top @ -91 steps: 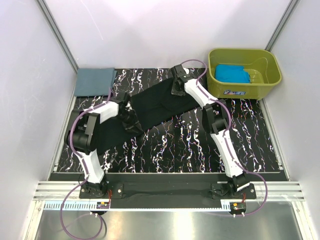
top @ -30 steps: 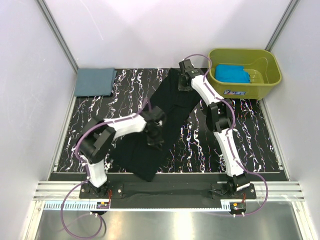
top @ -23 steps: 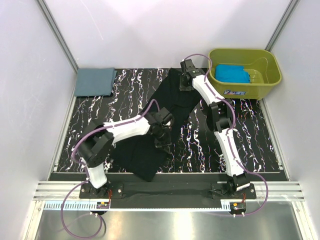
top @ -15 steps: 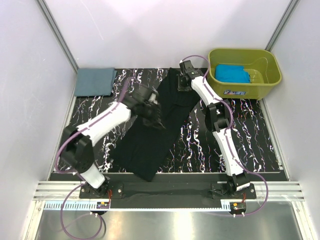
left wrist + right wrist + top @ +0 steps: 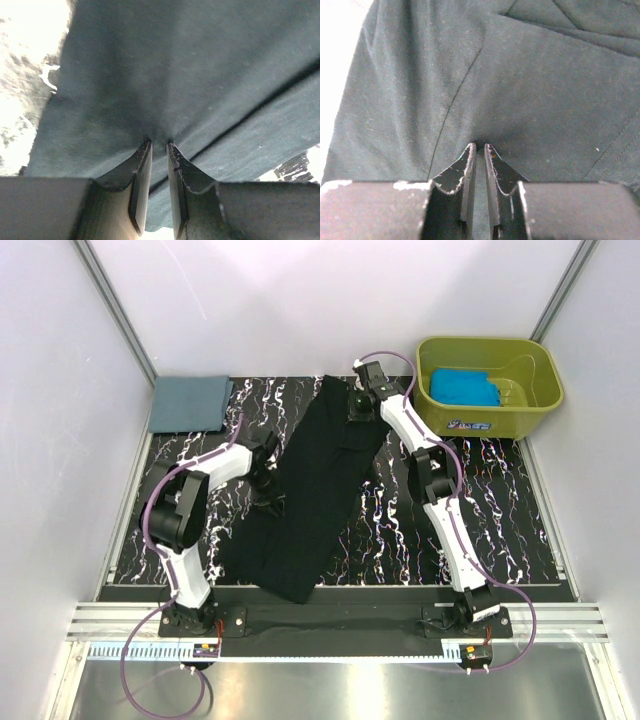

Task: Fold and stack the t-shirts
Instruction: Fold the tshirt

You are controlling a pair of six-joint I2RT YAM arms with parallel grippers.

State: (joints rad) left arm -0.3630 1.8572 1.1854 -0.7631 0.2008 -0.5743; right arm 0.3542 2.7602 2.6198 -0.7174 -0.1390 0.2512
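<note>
As both jaws, nearly closed, pinch its soft cloth, black t-shirt (image 5: 315, 480) lies long, creased

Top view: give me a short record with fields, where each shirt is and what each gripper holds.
black shirt: long strip lying diagonally on the table, far centre to near left
grey shirt: folded flat, far left corner
blue shirt: bunched inside the tub, far right
left gripper: shut on black shirt, at its left edge
right gripper: shut on black shirt, at its far end
</note>
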